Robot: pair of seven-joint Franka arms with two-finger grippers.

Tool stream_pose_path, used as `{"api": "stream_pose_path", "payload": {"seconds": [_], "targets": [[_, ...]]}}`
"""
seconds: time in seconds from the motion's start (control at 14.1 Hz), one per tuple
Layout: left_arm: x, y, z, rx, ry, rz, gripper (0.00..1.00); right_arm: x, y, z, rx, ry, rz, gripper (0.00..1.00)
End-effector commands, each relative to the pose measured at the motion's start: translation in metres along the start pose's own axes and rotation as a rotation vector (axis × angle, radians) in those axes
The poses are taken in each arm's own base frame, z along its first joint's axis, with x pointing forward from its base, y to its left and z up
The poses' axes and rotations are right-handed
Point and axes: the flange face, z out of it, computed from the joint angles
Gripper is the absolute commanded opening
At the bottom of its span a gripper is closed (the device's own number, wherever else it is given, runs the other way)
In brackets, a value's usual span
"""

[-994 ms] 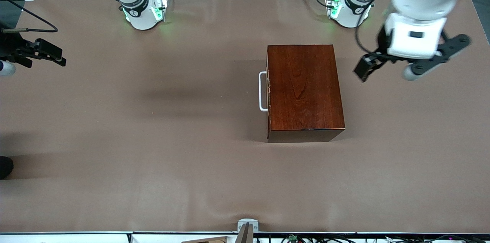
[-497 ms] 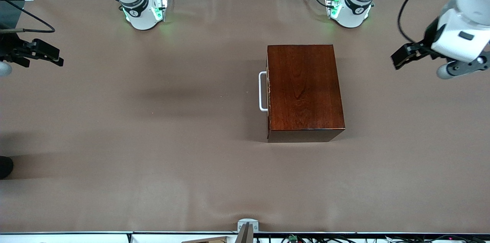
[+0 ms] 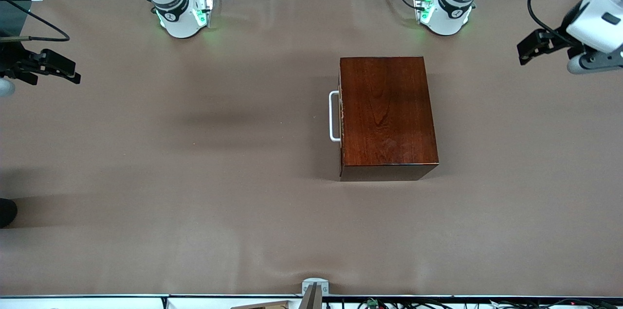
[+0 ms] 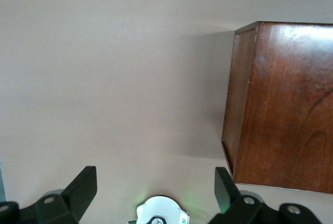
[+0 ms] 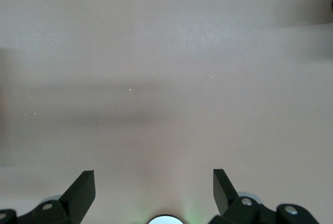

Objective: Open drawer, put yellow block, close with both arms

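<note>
The dark red-brown wooden box (image 3: pixel 387 114) stands mid-table, and its drawer is shut, with the white bar handle (image 3: pixel 334 116) facing the right arm's end. The box also shows in the left wrist view (image 4: pixel 283 104). The yellow block is out of view. My left gripper (image 3: pixel 547 46) hangs open and empty in the air over the table at the left arm's end, well apart from the box; its jaws are wide apart in the left wrist view (image 4: pixel 155 187). My right gripper (image 3: pixel 53 69) waits open and empty at the right arm's end (image 5: pixel 153 187).
The brown cloth-covered table (image 3: pixel 194 177) spreads around the box. The two green-lit arm bases (image 3: pixel 182 14) (image 3: pixel 443 12) stand along the robots' edge. A small metal bracket (image 3: pixel 314 287) sits at the table edge nearest the front camera.
My left gripper has swung away from beside the box toward the left arm's end of the table and toward the bases. The right arm and the box have not moved.
</note>
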Motion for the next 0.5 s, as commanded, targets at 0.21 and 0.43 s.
{"api": "stream_pose_path", "payload": {"seconds": [0.21, 0.43], "targets": [[-0.014, -0.027, 0.002, -0.055, 0.055, 0.035, 1.0, -0.006, 0.005, -0.005, -0.009, 0.001, -0.006, 1.0], [-0.014, -0.016, -0.006, -0.062, 0.08, 0.061, 1.0, -0.006, 0.006, -0.005, -0.009, 0.001, -0.004, 1.0]]}}
